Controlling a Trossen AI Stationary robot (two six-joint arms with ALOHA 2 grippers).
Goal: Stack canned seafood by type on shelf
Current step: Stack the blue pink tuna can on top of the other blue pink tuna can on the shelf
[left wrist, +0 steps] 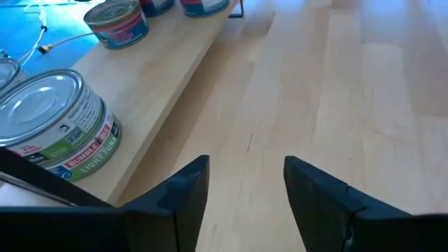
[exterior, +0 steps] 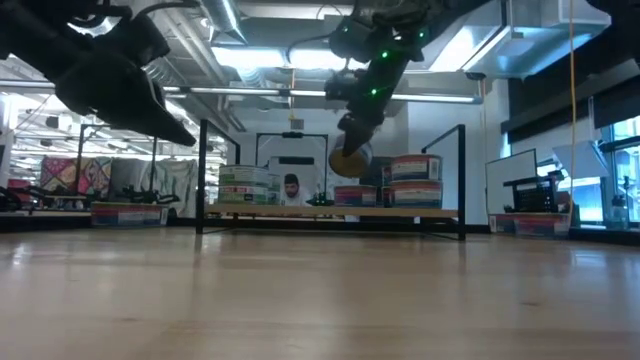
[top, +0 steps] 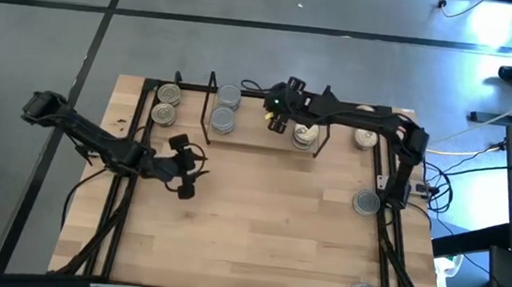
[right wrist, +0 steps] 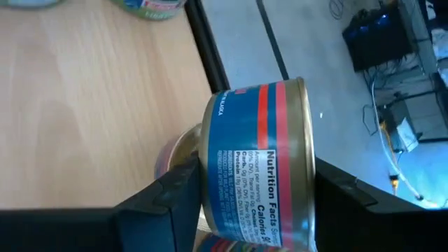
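Right wrist view alone shows us the right gripper (right wrist: 255, 192) fingers clamping a blue-and-red can (right wrist: 255, 164); low view places it above the shelf (exterior: 330, 212). Left gripper (left wrist: 241, 189) fingers apart, empty, over the bench (left wrist: 336, 91)

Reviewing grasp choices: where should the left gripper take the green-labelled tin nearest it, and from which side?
Across the curved side wall of the green-labelled tin, coming from above: it stands upright on the board's edge, and the left gripper is open and empty.
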